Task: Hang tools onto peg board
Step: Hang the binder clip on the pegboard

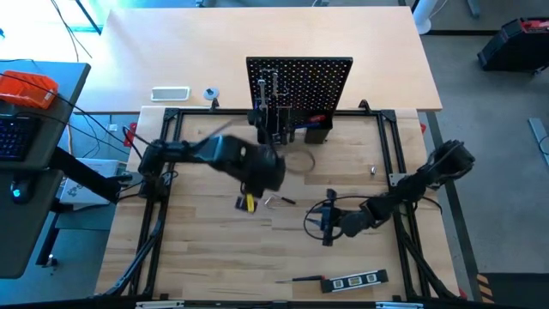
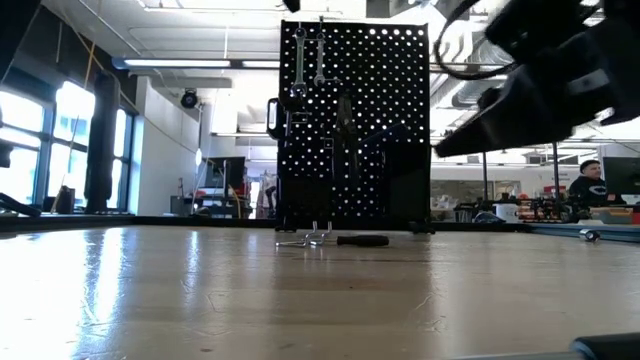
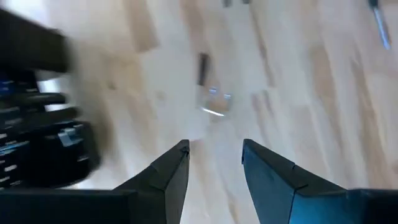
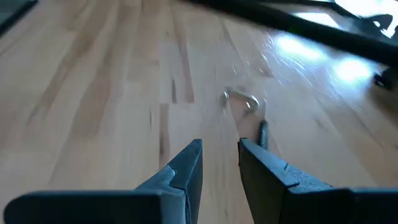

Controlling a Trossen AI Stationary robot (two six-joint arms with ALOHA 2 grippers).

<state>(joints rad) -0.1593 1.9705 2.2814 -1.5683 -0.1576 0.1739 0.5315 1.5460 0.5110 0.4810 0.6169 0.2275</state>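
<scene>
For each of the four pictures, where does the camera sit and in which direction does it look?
High view: above the table, facing down at a slant; both arms, peg board.
Low view: at table-top height, facing level toward the peg board; one arm overhead.
Left wrist view: on the left arm, facing the wood table; left end effector open, empty.
Right wrist view: on the right arm, facing the table; right end effector open, empty.
High and low views share the peg board.

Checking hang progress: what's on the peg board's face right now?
On the peg board, the low view shows two silver wrenches hanging near the top left and a dark tool mid-panel. The lower rows are too dark to read, and the holder boxes' contents cannot be seen.
</scene>
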